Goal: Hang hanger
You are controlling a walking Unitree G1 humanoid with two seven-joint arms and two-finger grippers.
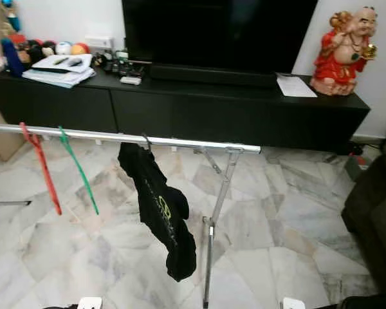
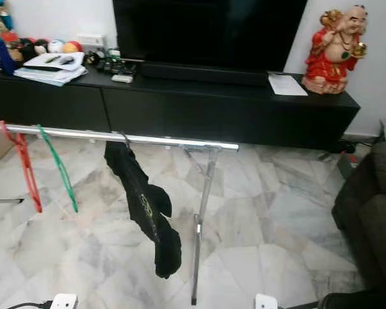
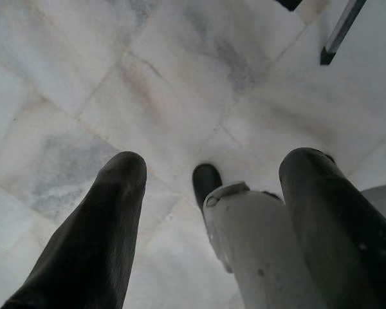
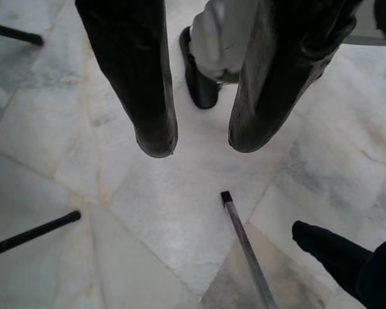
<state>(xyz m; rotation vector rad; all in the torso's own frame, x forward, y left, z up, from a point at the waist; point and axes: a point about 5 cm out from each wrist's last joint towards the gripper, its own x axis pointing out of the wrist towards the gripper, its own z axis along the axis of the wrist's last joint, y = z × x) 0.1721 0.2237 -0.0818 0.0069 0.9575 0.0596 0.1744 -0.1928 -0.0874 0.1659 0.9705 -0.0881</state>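
Straight ahead of you a silver rail (image 1: 180, 141) of a drying rack runs across the room, held up by a slanted leg (image 1: 213, 212) that ends on the marble floor (image 1: 276, 225). Task's thing is already up there: black garment (image 1: 159, 209) on a hanger whose hook (image 1: 146, 141) sits over the rail near its middle, cloth drooping long and lopsided, so I judge the hanging done or nearly so. Red hanger (image 1: 42, 168) and green hanger (image 1: 78, 170) hang bare further to your left on the same rail, well apart from the garment, probably spaced so clothes don't bunch. Behind stands a low black TV cabinet (image 1: 231, 112) with papers (image 1: 58, 71) at its left end and a red figurine (image 1: 343, 51) at its right; dark sofa (image 1: 376, 212) edge on your right. Both arms are moving and point at the floor: left gripper (image 3: 212, 193) has its fingers spread apart with nothing between them, a pale robot leg and black foot beyond; right gripper (image 4: 199, 145) likewise parted and empty, rack foot (image 4: 227, 197) and a bit of the garment beyond it. Nothing held, so you likely just check the hook sits fully over the rail; risk is the uneven cloth sliding off
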